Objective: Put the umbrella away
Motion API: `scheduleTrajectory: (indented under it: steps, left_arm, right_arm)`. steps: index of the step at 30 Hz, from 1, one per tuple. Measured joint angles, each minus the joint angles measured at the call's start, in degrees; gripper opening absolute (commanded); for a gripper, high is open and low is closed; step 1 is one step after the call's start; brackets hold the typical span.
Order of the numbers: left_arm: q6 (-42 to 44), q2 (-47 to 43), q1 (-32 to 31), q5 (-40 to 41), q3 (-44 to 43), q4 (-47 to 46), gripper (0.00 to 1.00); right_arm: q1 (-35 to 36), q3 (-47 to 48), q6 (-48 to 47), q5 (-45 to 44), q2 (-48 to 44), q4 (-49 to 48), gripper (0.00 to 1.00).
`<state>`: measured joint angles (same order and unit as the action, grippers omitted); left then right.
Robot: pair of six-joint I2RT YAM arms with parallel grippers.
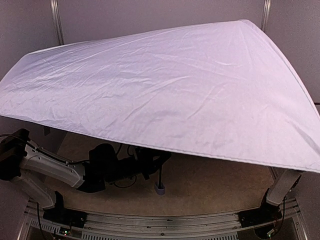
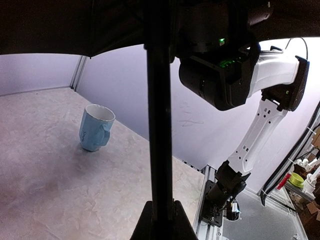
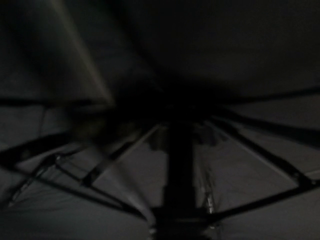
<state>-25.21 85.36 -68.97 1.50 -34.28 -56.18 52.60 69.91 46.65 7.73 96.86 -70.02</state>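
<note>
The umbrella stands open; its pale lavender canopy (image 1: 165,90) covers most of the top view. Below it hang the thin black shaft (image 1: 160,175) and the small lavender handle (image 1: 160,189), just above the table. My left gripper (image 2: 162,212) is shut on the shaft (image 2: 159,125), low down. The right arm's wrist housing (image 2: 220,80) sits high beside the shaft, under the canopy. Its fingertips are lost in the dark there. The right wrist view shows only the shaft (image 3: 180,165) running up to the ribs (image 3: 120,155) against the black underside.
A light-blue cup (image 2: 96,128) stands on the beige table (image 2: 60,190), left of the shaft. A purple backdrop wall (image 2: 150,95) rises behind the table. The metal rail (image 1: 165,222) carries both arm bases along the near edge, and the right arm's white link (image 1: 282,187) rises under the canopy.
</note>
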Motion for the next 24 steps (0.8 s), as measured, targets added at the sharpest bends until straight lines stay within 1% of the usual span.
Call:
scheduleTrajectory:
  steps: [2, 4, 7, 9, 10, 13, 14, 19, 21, 24]
  left_arm:
    - [0.1, 0.0, -0.1, -0.3, 0.0, -0.2, 0.0]
    - [0.1, 0.0, -0.2, -0.7, 0.0, -0.3, 0.0]
    - [0.2, 0.0, -0.2, -1.0, 0.0, -0.4, 0.0]
    - [0.4, 0.0, -0.3, -1.0, 0.0, -0.4, 0.0]
    - [0.4, 0.0, -0.2, -0.8, -0.3, -1.3, 0.0]
    - [0.4, -0.1, -0.2, -0.8, -0.8, -1.6, 0.0]
    - [0.4, -0.1, -0.2, -0.8, -0.8, -1.6, 0.0]
    - [0.4, -0.1, -0.2, -0.7, -0.8, -1.6, 0.0]
    - [0.4, -0.1, -0.2, -0.6, -0.8, -1.6, 0.0]
    - [0.7, -0.5, -0.4, 0.3, -0.8, -0.3, 0.0]
  right_arm:
    - [0.0, 0.0, 0.2, 0.0, 0.0, -0.3, 0.33]
    - [0.0, 0.0, 0.5, 0.0, 0.0, -0.6, 0.29]
    - [0.0, 0.0, 0.8, 0.0, 0.0, -0.6, 0.2]
    - [0.0, 0.0, 0.9, 0.0, 0.0, -0.7, 0.18]
    - [0.0, -0.2, 1.1, 0.6, 0.0, -0.4, 0.15]
    - [0.2, -0.3, 0.9, 1.0, 0.2, -0.5, 0.01]
    - [0.2, -0.3, 1.0, 1.1, 0.2, -0.6, 0.0]
    - [0.1, -0.3, 1.0, 1.3, 0.2, -0.6, 0.01]
    - [0.1, -0.3, 0.9, 1.2, 0.2, -0.5, 0.17]
    - [0.1, -1.2, 0.0, 0.9, -0.6, 0.6, 0.31]
